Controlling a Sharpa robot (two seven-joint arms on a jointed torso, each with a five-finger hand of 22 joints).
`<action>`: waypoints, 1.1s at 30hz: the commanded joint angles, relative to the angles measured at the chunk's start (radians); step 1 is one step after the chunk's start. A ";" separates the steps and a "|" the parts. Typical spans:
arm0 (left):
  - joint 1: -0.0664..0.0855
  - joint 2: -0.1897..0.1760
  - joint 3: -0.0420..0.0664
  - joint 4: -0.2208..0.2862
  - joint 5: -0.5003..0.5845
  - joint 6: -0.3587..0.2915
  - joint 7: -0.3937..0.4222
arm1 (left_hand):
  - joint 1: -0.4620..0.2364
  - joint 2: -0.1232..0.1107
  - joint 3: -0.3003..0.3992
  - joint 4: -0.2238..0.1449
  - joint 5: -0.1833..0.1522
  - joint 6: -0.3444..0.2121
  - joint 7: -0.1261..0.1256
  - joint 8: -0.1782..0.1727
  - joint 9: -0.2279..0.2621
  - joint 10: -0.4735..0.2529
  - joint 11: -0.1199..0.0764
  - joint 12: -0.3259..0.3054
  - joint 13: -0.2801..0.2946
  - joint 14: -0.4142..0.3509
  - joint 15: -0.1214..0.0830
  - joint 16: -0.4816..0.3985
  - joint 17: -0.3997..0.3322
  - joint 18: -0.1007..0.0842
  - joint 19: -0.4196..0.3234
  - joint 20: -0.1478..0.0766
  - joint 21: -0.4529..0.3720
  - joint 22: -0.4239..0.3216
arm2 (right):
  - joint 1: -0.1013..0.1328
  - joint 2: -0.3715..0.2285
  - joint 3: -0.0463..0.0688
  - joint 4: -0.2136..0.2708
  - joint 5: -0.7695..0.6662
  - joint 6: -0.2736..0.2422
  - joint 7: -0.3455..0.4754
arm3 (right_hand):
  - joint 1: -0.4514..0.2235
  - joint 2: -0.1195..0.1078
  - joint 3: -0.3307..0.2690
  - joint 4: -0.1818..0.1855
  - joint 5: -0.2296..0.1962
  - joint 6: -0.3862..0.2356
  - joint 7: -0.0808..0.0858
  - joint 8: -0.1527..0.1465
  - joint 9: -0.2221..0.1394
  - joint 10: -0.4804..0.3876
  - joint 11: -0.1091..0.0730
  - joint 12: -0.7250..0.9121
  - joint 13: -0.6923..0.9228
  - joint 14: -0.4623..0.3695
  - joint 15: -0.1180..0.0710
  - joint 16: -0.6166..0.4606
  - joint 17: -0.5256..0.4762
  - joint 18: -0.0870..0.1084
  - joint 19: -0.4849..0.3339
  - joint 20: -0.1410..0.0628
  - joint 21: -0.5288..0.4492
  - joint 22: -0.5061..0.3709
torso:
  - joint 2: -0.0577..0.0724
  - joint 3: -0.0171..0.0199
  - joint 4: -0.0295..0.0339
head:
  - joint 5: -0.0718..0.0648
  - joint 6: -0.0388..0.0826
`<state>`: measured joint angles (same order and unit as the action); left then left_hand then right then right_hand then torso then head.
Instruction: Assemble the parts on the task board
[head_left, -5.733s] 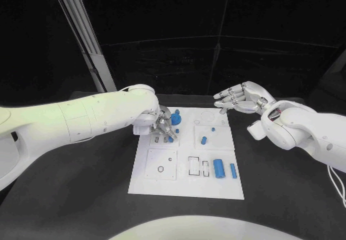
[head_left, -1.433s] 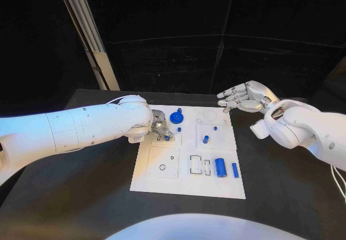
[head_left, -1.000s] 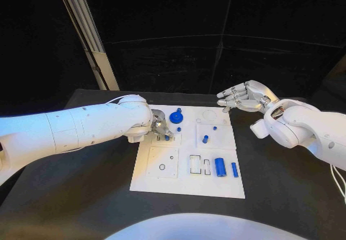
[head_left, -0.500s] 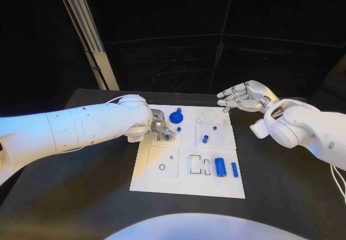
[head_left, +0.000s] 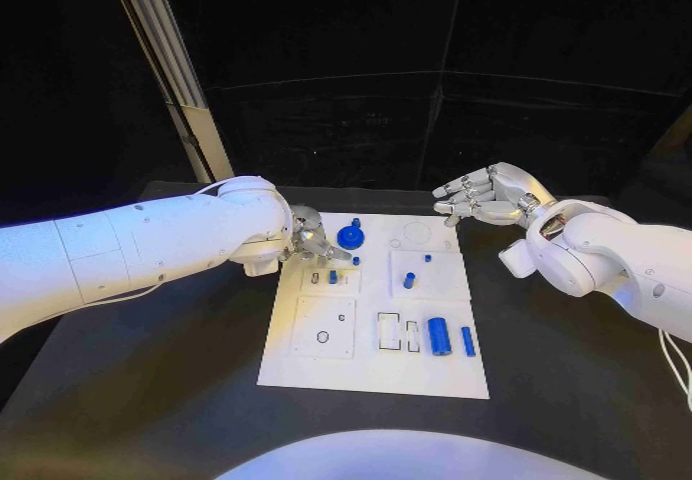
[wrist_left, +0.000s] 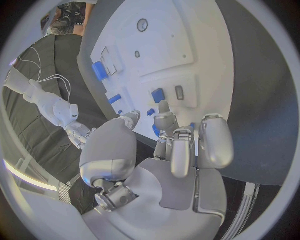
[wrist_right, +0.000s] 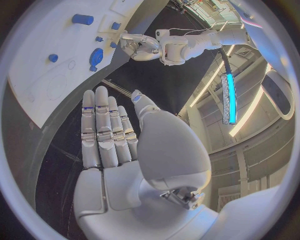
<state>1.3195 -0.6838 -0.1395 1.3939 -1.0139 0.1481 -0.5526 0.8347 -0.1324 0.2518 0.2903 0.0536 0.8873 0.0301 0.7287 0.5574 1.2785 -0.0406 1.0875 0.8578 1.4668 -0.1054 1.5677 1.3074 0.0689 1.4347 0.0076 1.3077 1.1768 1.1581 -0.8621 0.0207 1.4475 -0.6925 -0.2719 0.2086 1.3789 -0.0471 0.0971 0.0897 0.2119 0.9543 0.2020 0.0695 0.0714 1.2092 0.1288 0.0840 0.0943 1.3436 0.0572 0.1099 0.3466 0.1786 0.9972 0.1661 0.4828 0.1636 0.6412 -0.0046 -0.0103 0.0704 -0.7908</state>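
Observation:
The white task board (head_left: 368, 365) lies mid-table. My left hand (head_left: 309, 246) hovers at the board's far left corner with its fingers (wrist_left: 172, 131) loosely bent and nothing in them. Just right of it stands a round blue part (head_left: 351, 236). A small blue part (head_left: 333, 276) sits in the plate below the hand, and another small blue part (head_left: 408, 279) stands in the neighbouring plate. A blue cylinder (head_left: 438, 336) and a thinner blue pin (head_left: 467, 341) lie near the right edge. My right hand (head_left: 488, 195) is held open above the board's far right corner, palm (wrist_right: 119, 190) empty.
Recessed outlines (head_left: 389, 331) mark the board's near plates. The black table (head_left: 173, 380) spreads around the board on all sides. A pale metal post (head_left: 180, 90) rises behind the table's far left corner.
My left hand has drawn back up and to the left, off the small blue part, which now stands uncovered on the board. The right hand has stayed put.

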 joint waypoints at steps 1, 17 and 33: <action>0.025 -0.013 0.005 0.002 0.062 0.025 0.032 | 0.021 -0.005 -0.033 -0.001 -0.006 -0.036 0.011 -0.028 -0.013 -0.018 0.010 -0.016 -0.025 0.104 0.011 0.003 0.263 0.017 -0.013 0.003 -0.018 -0.022 | 0.002 0.003 0.000 -0.002 0.004 0.002 0.000 | -0.010 0.000 -0.003 0.005 0.005 -0.009 0.001 -0.002 0.000 -0.006 -0.001 -0.001 -0.002 -0.005 0.006 -0.004 -0.002 0.003 -0.001 0.008 -0.005 -0.002 | 0.001 0.0008 -0.0004 | -0.001 0.004; 0.080 0.071 -0.006 -0.228 0.052 0.174 0.054 | 0.157 0.060 -0.136 -0.005 -0.004 -0.091 0.052 -0.102 -0.077 -0.066 0.046 -0.033 -0.073 0.104 0.044 0.003 0.263 0.020 -0.017 0.036 -0.033 -0.032 | 0.002 0.013 0.000 -0.009 0.004 -0.001 -0.010 | -0.017 -0.002 -0.007 0.008 0.005 -0.010 0.002 -0.002 0.001 -0.006 -0.001 0.001 -0.002 -0.003 0.006 -0.006 -0.002 0.004 0.000 0.009 -0.008 -0.004 | 0.004 -0.0001 -0.0005 | 0.003 0.016; 0.069 0.173 -0.024 -0.414 -0.029 0.202 0.086 | 0.165 0.090 -0.194 0.000 -0.004 -0.046 0.040 -0.087 -0.088 -0.040 0.036 0.005 -0.036 0.104 0.037 0.003 0.263 0.014 -0.003 0.032 -0.009 0.004 | 0.002 0.014 0.000 -0.006 0.001 -0.009 -0.009 | -0.019 -0.001 -0.009 0.009 0.006 -0.015 0.003 -0.003 0.000 -0.009 0.001 0.002 -0.003 -0.004 0.007 -0.009 -0.003 0.004 0.001 0.010 -0.012 -0.006 | 0.004 -0.0004 -0.0011 | 0.011 0.013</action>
<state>1.3868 -0.5135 -0.1640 0.9864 -1.0055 0.3169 -0.4871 0.9996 -0.0500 0.0614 0.2908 0.0504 0.8353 0.0675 0.6396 0.4700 1.2316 -0.0067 1.0881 0.8202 1.4651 -0.0711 1.5677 1.3074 0.0691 1.4281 0.0397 1.2952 1.1791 1.1579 -0.8489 0.0204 1.4388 -0.6924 -0.2736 0.1951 1.3709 -0.0470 0.0912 0.0956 0.2119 0.9438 0.2059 0.0695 0.0714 1.2093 0.1287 0.0840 0.0920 1.3399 0.0609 0.1045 0.3448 0.1786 1.0011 0.1700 0.4744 0.1588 0.6450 -0.0049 -0.0112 0.0783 -0.7769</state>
